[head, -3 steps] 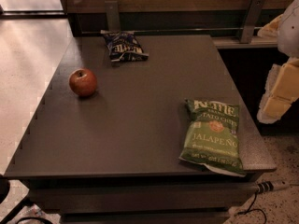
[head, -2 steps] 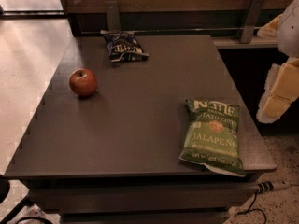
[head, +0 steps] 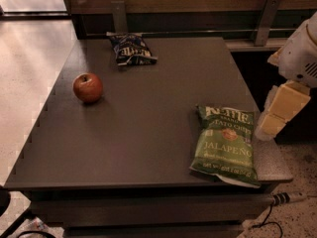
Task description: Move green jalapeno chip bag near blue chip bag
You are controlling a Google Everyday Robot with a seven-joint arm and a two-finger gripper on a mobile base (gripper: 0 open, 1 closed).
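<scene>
The green jalapeno chip bag (head: 225,145) lies flat at the front right of the dark table (head: 158,108), its lower edge reaching the table's front corner. The blue chip bag (head: 131,48) lies at the far side of the table, left of centre, well apart from the green bag. My gripper (head: 271,124) hangs at the right edge of the view, just right of the green bag's upper right corner and above the table's right edge. It holds nothing that I can see.
A red apple (head: 88,87) sits on the left part of the table. A wooden wall with metal brackets (head: 265,19) runs behind the table. A cable (head: 277,200) lies on the floor at the front right.
The gripper has moved a little left and down, closer to the green bag's right side. The bags and the apple have not moved.
</scene>
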